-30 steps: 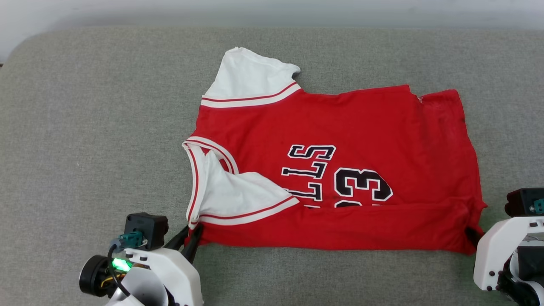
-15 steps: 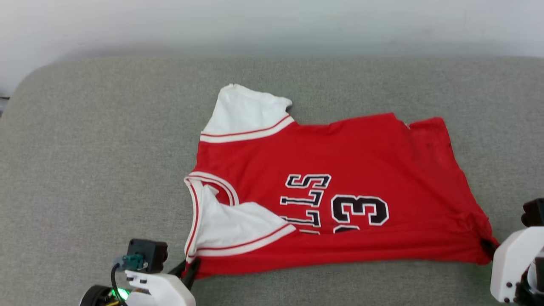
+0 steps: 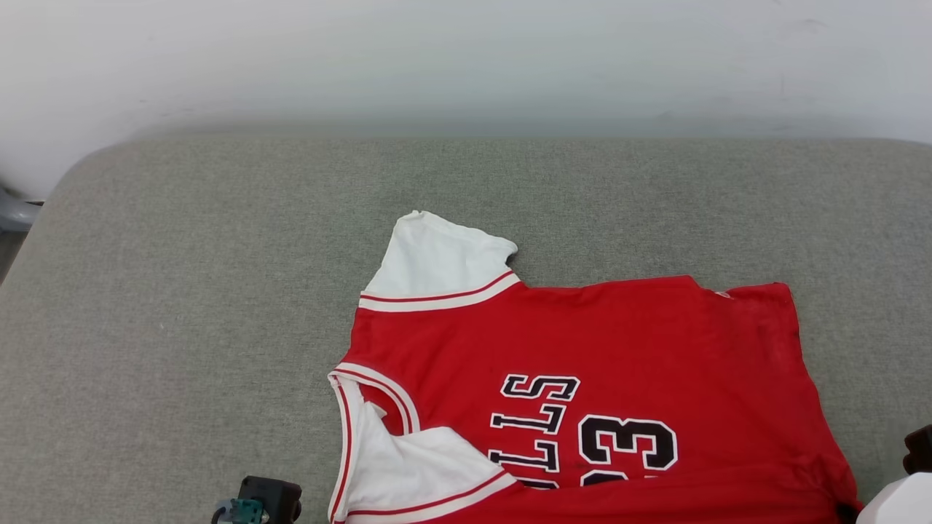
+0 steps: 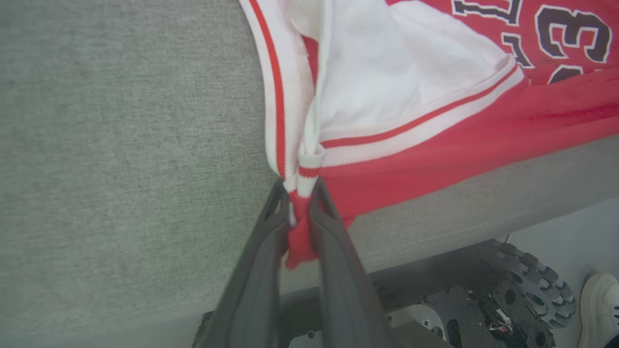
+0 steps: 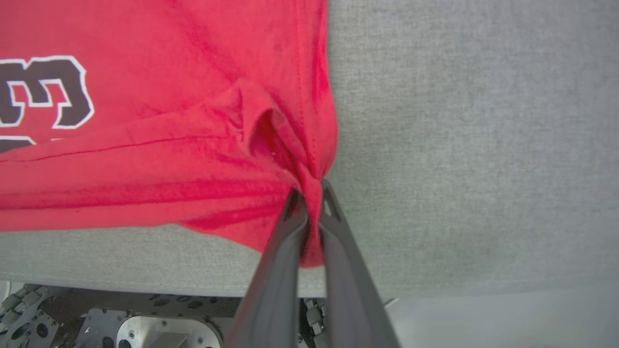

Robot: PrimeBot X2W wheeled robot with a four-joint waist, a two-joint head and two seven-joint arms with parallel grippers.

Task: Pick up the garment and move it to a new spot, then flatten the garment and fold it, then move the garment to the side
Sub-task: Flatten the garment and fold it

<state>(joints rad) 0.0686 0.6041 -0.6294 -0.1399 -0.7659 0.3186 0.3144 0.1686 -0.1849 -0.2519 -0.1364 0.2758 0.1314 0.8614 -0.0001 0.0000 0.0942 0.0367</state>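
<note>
Since the earlier frame, the head camera has been tilted up and the right gripper (image 5: 310, 195), still clamped onto the garment (image 3: 582, 342) at its hem corner, has risen a little. The left gripper (image 4: 299, 193) is clamped on the shoulder corner, at the near edge of the grey pad (image 3: 182, 291). Either thin pinch could be pulled free by uneven lifting.

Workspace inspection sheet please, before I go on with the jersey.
surface: grey fabric pad, flat.
job's things: jersey lies lettering up, near sleeve folded onto its front, far sleeve spread.
clutter: nothing seen.
grippers: left gripper shut on the collar-side near corner; right gripper shut on the hem-side near corner.
cables: teal plug at the left wrist; nothing loose seen.
surroundings: pale wall behind; robot base below the pad's near edge; a white shoe beside it.
</note>
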